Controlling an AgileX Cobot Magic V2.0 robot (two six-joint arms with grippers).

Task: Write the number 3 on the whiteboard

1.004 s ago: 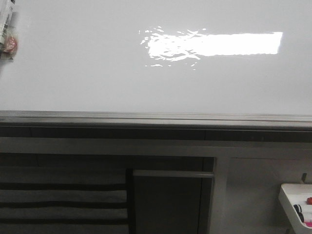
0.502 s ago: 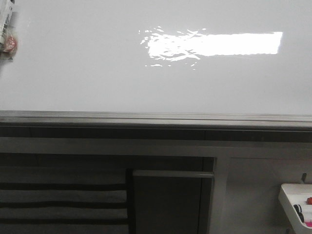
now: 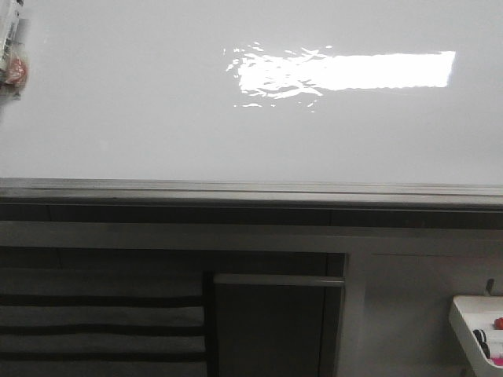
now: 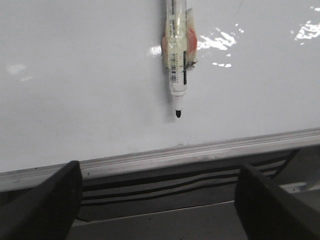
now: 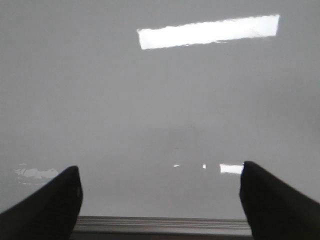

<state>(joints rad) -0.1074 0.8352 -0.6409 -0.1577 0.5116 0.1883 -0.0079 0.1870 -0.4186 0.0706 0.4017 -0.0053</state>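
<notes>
Nearest, both pairs of fingers stand apart and empty: the left gripper (image 4: pixel 157 200) faces the whiteboard (image 4: pixel 75 90) just below the marker (image 4: pixel 177 55), the right gripper (image 5: pixel 160 200) faces bare board. The marker hangs taped against the board, tip down, probably parked for picking. No number 3 is drawn yet.

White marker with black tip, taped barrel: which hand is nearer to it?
Left. The left hand points at the white black-tipped marker, which hangs before the glossy white whiteboard ahead of its open fingers. The right hand faces bare board; the marker is outside its view.
</notes>
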